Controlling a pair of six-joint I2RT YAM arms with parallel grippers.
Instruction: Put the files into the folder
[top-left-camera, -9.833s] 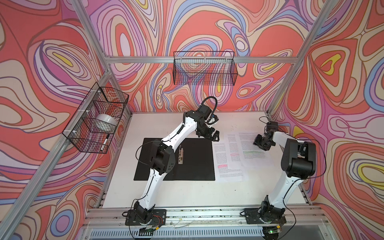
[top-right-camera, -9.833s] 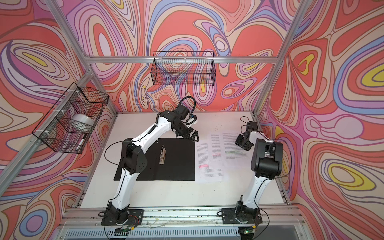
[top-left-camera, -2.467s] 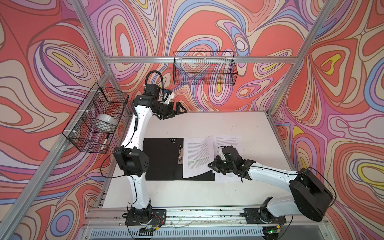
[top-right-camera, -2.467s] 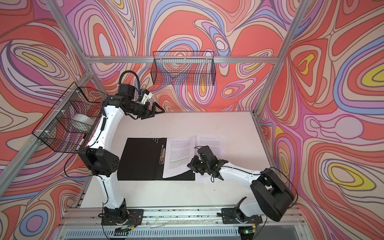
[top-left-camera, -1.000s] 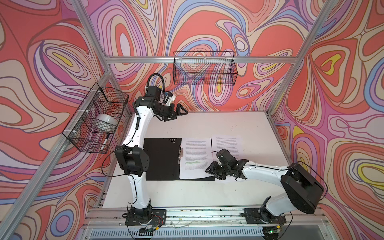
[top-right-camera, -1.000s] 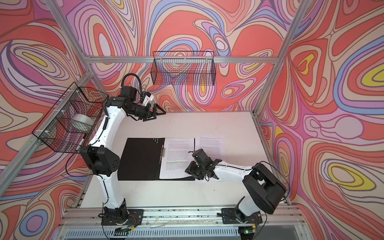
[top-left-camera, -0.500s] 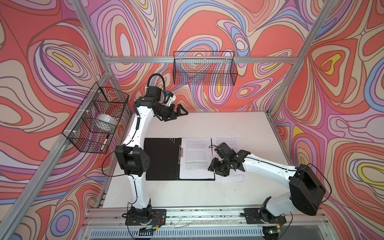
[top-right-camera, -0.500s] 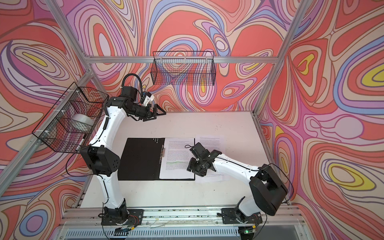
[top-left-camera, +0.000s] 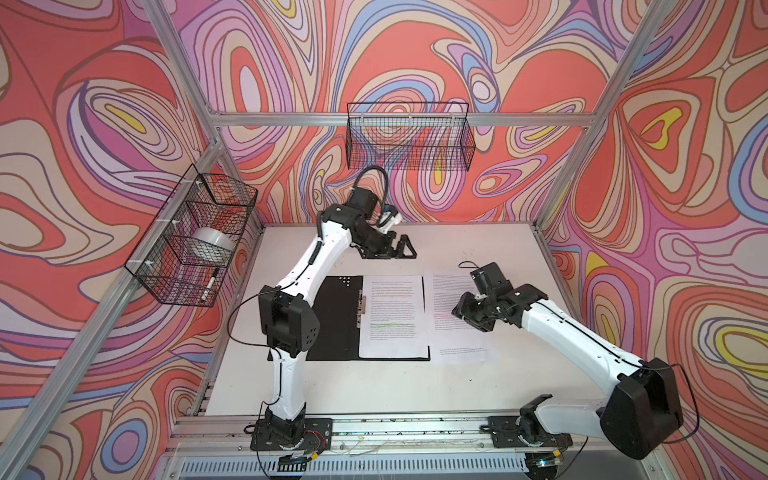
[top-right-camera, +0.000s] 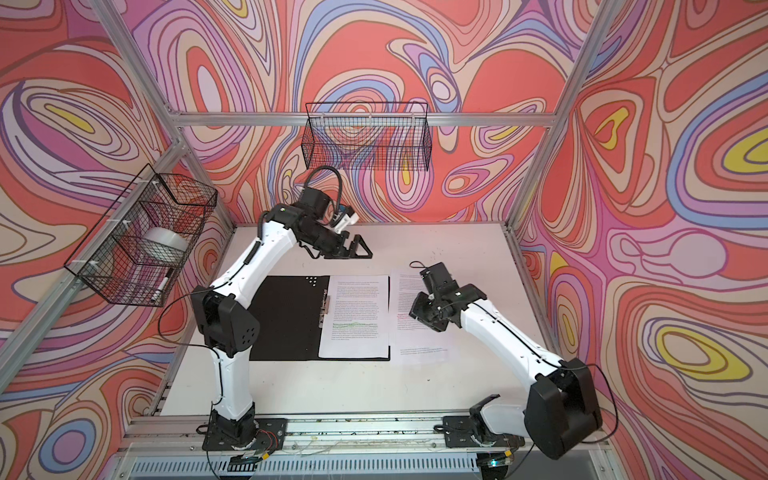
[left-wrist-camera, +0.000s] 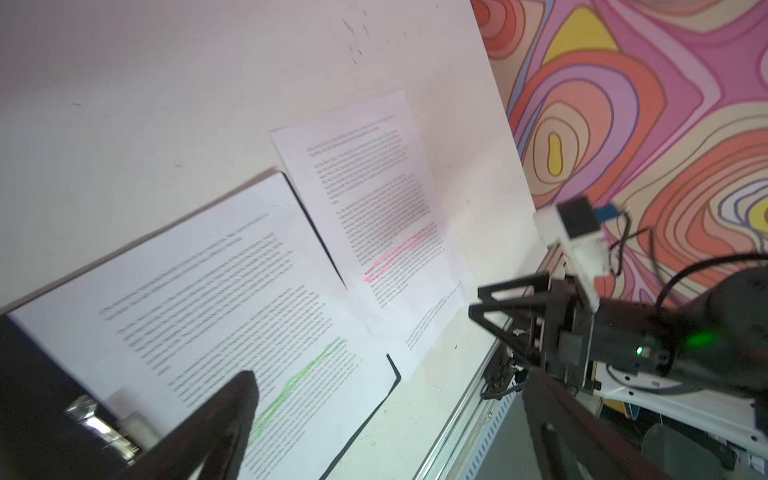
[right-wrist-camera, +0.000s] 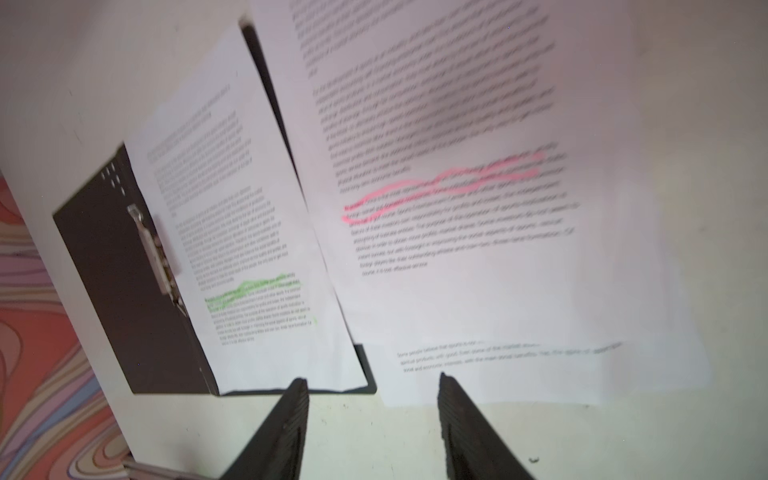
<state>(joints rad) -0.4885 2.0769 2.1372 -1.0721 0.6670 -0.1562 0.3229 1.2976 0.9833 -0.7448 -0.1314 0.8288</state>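
Observation:
The folder (top-left-camera: 332, 320) (top-right-camera: 286, 324) lies open, black inside up, with its metal clip (right-wrist-camera: 153, 253) along the spine. A file with green highlighting (top-left-camera: 392, 316) (top-right-camera: 357, 320) (left-wrist-camera: 228, 291) (right-wrist-camera: 249, 249) lies flat on the folder's right half. More files, the top one highlighted pink (top-left-camera: 442, 316) (top-right-camera: 405, 307) (left-wrist-camera: 374, 216) (right-wrist-camera: 478, 208), lie on the table just right of the folder. My right gripper (top-left-camera: 465, 311) (top-right-camera: 419, 311) (right-wrist-camera: 372, 380) hovers over them, open, with nothing between its fingers. My left gripper (top-left-camera: 405, 249) (top-right-camera: 361, 249) (left-wrist-camera: 388, 374) hangs wide open behind the folder.
A wire basket (top-left-camera: 191, 241) on the left wall holds a white bowl (top-left-camera: 212, 245) and a marker (top-left-camera: 209, 284). Another wire basket (top-left-camera: 409, 141) hangs on the back wall. An aluminium rail (top-left-camera: 395, 426) runs along the table's front edge.
My right gripper has moved from the folder's front right corner back and to the right, over the pink-highlighted files. My left gripper has come down and to the right from the back wall.

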